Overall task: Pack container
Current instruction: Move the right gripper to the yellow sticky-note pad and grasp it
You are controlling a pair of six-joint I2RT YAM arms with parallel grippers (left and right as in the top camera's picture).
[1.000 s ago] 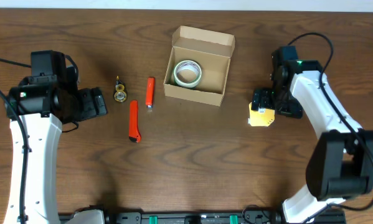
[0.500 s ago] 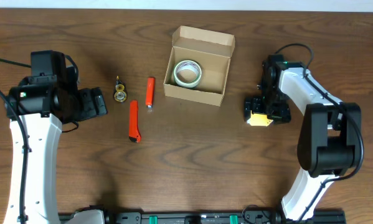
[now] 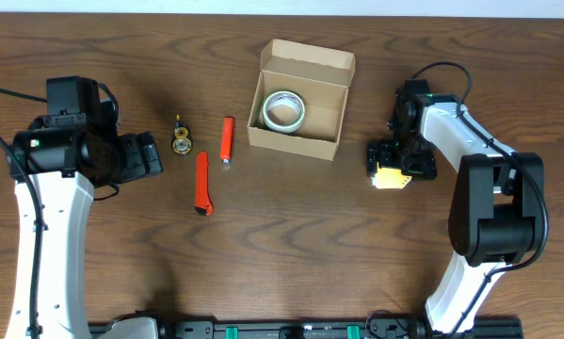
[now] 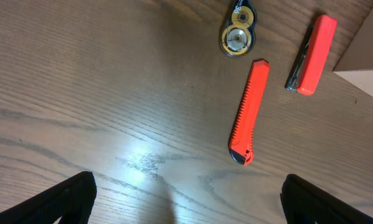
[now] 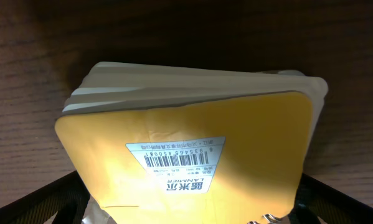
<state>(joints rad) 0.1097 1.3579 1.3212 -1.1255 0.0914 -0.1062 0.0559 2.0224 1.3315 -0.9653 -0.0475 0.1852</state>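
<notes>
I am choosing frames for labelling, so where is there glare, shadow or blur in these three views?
Overhead: even light, sharp, no glare on the table. Left wrist: a white glare patch on the wood beside the orange cutter, which is itself sharp. Right wrist: the yellow pack fills the frame, its label readable; the wood behind is very dark.

Robot lab — twin arms (image 3: 39, 226), wooden table (image 3: 291, 254)

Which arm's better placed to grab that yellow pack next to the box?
Right. The right gripper hangs open directly over the yellow pack, straddling it, close to the container. The left gripper, also open, sits far off beyond the orange knife.
</notes>
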